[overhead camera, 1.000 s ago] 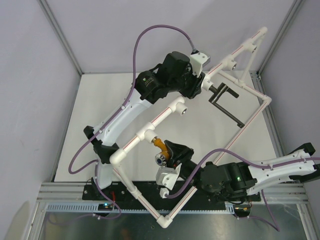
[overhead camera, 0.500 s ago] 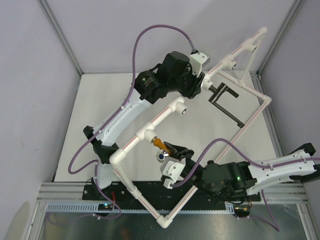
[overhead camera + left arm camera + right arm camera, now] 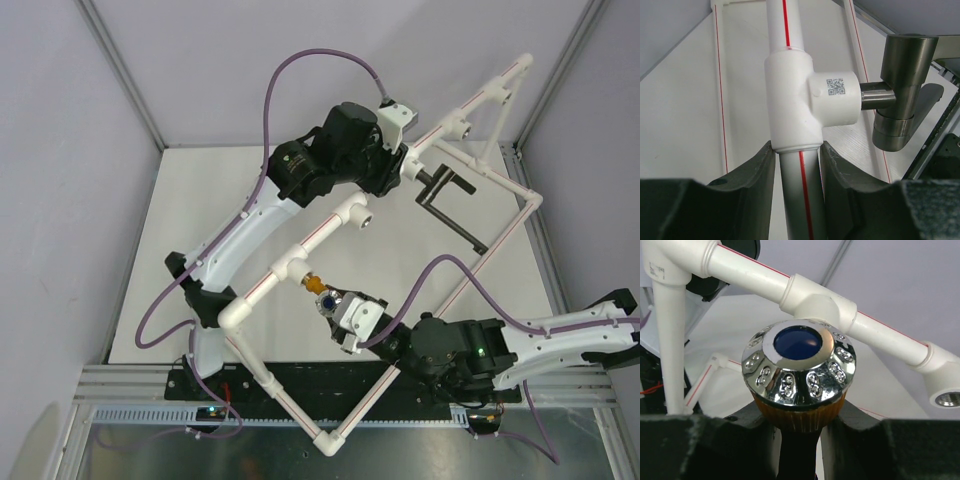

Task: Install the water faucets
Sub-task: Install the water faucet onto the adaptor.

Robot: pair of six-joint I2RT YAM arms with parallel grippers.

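Brass tap (image 3: pixel 799 371) stands clamped inside the right pincer (image 3: pixel 800 429); left pincer (image 3: pixel 797 156) grips the white pipe (image 3: pixel 782 25).

The white table (image 3: pixel 180 200) carries a white pipe frame (image 3: pixel 290 266) of red-striped tubes.

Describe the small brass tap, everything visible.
Short orange-brass tap: chrome domed knob, blue inset cap, embossed sides. It is held off the table, its stem end at the white tee; whether it is seated cannot be seen. The right hand clamps the body just below the knob.
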